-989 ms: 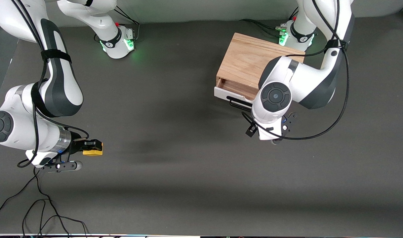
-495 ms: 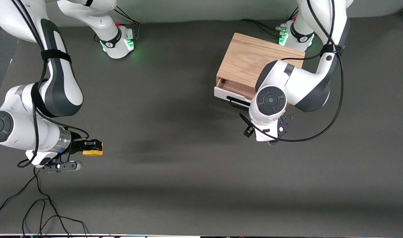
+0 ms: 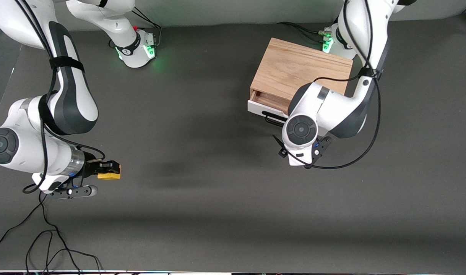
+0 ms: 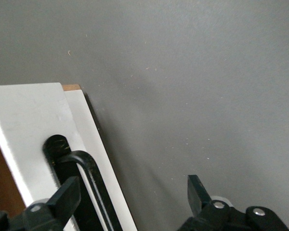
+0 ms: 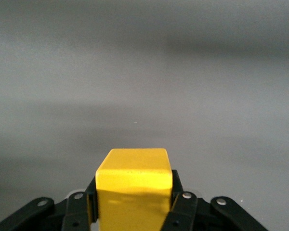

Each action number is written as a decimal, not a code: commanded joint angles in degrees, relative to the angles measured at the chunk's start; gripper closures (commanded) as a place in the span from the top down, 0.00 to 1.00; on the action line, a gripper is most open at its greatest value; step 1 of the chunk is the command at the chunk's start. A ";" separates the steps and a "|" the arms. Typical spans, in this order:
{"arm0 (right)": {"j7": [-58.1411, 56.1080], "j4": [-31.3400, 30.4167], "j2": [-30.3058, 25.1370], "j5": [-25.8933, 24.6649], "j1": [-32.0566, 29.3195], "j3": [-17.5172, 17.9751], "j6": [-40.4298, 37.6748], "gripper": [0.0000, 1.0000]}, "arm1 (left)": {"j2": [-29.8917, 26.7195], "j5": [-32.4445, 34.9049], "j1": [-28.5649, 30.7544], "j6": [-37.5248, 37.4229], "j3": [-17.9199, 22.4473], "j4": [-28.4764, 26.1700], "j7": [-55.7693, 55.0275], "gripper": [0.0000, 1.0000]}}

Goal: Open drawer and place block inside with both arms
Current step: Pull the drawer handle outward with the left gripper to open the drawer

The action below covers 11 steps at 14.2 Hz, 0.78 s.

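Note:
The wooden box (image 3: 299, 70) stands near the left arm's base. Its drawer (image 3: 257, 108) is pulled out a little and shows a strip of wood interior. The black bar handle (image 3: 273, 119) is partly under the left arm's wrist. In the left wrist view the white front panel (image 4: 31, 120) and the handle (image 4: 94, 185) show. My left gripper (image 4: 133, 192) is open; the handle lies just inside one finger (image 4: 67, 197), the other finger is over bare table. My right gripper (image 3: 109, 170) is shut on the yellow block (image 5: 134, 187), high over the table at the right arm's end.
The dark grey table mat (image 3: 217, 191) spreads between the two arms. Black cables (image 3: 45, 244) loop on the mat at the right arm's end, nearer the front camera. Another cable hangs in a loop from the left arm (image 3: 362, 152).
The left arm's wrist has moved along the drawer front toward the right arm's end of the table. The drawer's gap looks the same. The right gripper with the block has barely shifted.

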 commanded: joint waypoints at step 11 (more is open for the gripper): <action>3.70 1.55 1.10 0.87 1.28 -0.03 -0.94 0.30 | -0.45 -4.46 -0.05 0.02 0.41 -3.30 0.72 0.99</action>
